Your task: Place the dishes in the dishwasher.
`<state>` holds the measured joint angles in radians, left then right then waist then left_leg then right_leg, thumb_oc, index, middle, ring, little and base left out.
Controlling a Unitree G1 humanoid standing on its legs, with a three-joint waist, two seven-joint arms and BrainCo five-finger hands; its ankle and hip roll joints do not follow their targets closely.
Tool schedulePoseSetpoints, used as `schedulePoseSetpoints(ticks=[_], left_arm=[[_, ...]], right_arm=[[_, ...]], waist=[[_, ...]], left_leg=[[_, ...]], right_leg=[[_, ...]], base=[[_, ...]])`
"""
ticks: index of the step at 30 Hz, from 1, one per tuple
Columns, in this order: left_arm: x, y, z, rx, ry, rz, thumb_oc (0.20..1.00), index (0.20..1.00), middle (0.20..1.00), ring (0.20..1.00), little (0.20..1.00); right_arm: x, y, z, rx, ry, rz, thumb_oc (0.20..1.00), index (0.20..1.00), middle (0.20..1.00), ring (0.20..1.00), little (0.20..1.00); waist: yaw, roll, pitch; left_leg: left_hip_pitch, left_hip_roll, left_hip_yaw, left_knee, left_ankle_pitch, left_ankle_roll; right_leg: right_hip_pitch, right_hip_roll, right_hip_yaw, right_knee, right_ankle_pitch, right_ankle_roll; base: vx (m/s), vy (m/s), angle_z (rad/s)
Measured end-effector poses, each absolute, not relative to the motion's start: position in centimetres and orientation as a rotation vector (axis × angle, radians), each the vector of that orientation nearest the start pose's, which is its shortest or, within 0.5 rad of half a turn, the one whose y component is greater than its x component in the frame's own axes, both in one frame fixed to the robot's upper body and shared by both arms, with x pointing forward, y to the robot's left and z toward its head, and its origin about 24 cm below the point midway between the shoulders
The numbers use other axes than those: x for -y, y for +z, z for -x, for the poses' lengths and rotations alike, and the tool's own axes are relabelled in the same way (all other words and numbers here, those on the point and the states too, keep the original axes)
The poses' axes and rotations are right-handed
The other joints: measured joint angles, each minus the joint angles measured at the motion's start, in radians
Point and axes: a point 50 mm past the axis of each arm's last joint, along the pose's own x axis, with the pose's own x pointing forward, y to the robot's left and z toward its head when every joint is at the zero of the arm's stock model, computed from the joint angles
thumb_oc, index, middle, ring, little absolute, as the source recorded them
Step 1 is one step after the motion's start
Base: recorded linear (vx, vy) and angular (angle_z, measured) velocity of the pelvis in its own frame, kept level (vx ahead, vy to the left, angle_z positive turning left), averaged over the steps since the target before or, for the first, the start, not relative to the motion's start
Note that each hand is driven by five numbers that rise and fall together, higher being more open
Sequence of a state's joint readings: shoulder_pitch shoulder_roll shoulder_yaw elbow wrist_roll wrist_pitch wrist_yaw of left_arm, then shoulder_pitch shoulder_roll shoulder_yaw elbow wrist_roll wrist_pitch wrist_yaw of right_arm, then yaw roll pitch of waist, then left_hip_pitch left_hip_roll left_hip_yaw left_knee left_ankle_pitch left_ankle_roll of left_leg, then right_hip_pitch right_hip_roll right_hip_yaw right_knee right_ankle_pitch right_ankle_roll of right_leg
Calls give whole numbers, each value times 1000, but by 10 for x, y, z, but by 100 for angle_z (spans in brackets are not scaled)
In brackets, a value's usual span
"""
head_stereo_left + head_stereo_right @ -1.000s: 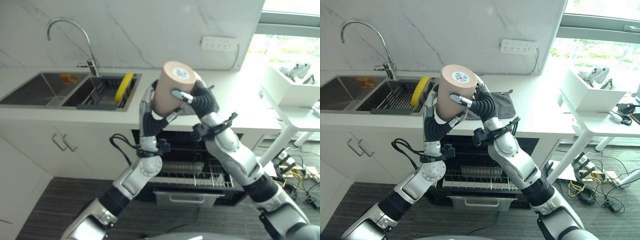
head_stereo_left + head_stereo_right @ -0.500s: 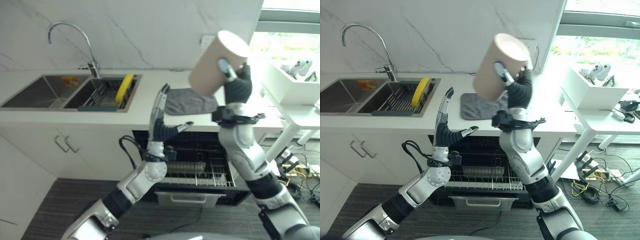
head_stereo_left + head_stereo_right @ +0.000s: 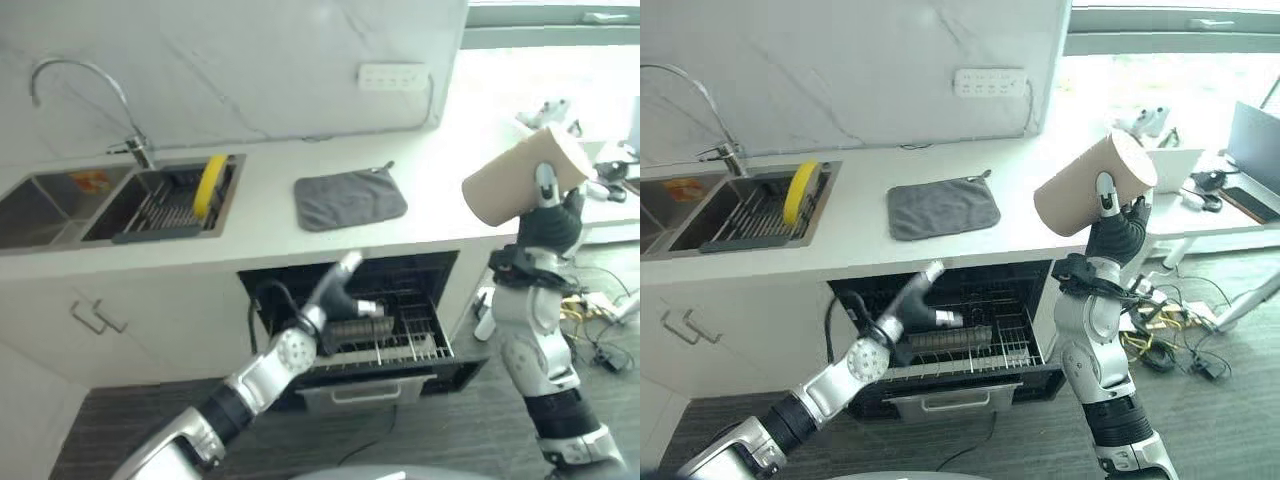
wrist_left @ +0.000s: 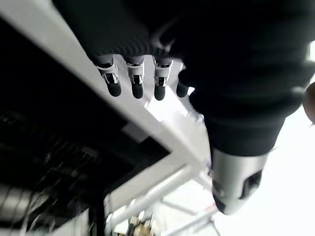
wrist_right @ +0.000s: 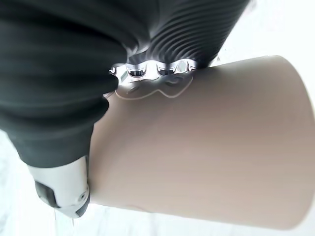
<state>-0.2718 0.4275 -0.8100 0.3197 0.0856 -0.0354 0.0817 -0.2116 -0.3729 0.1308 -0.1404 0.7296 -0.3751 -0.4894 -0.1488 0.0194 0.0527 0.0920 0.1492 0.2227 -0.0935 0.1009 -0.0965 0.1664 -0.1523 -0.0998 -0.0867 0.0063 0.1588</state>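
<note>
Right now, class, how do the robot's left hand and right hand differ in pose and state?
The right hand is raised beside the counter, curled round a tan cylindrical cup; the left hand is low, at the open dishwasher. The right hand grips; the left hand holds nothing, its fingers relaxed. Both wear dark ribbed covers.

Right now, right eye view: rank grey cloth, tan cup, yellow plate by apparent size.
1. grey cloth and tan cup: look alike in size, and the cup, held in the right hand, sits nearer the camera, so unranked.
2. yellow plate: smallest, standing edge-on in the sink rack.
</note>
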Motion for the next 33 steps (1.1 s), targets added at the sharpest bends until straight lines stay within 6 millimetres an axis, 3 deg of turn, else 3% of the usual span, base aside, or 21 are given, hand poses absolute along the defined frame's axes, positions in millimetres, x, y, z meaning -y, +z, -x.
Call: schedulePoseSetpoints(ticks=[2,6,10,18,26,33], left_arm=[[-95,-31,-237,-216,-742,-740,1000,1000,1000,1000,1000],[-101,-34,-236,-244,-813,-806,1000,1000,1000,1000,1000],[-106,-34,-237,-252,-824,-854,1000,1000,1000,1000,1000],[-100,-23,-238,-205,-873,-878,1000,1000,1000,1000,1000],[-114,-23,-244,-243,-868,-1004,1000,1000,1000,1000,1000],[-107,-15,-254,-196,-902,-1114,1000,1000,1000,1000,1000]], right_arm=[[203,133,-272,417,-256,-508,200,200,200,200,200],[209,103,-270,282,-242,-472,200,200,200,200,200],[210,90,-267,211,-198,-444,200,200,200,200,200],[211,79,-269,163,-156,-414,200,200,200,200,200],[214,63,-277,77,-155,-316,200,200,200,200,200],[204,76,-303,89,-113,-240,200,200,200,200,200]], waist=[[-12,12,2],[-13,41,2],[-12,60,8],[-10,86,64],[-5,77,146],[7,90,210]], left_leg=[[-3,1,9,0,-1,1],[-2,1,11,0,-2,1],[-4,0,11,0,-3,0],[-29,-27,13,4,-4,5],[-52,-38,12,7,-7,11],[-78,-49,12,7,-4,14]], right_leg=[[-10,0,10,0,3,1],[-11,0,13,-1,3,2],[-12,-1,14,0,-2,12],[-39,-29,17,0,10,16],[-60,-36,17,0,12,22],[-86,-45,17,0,16,26]], base=[[67,5,-17],[65,-8,-3],[41,-7,0],[12,4,0],[15,16,1],[-27,20,0]])
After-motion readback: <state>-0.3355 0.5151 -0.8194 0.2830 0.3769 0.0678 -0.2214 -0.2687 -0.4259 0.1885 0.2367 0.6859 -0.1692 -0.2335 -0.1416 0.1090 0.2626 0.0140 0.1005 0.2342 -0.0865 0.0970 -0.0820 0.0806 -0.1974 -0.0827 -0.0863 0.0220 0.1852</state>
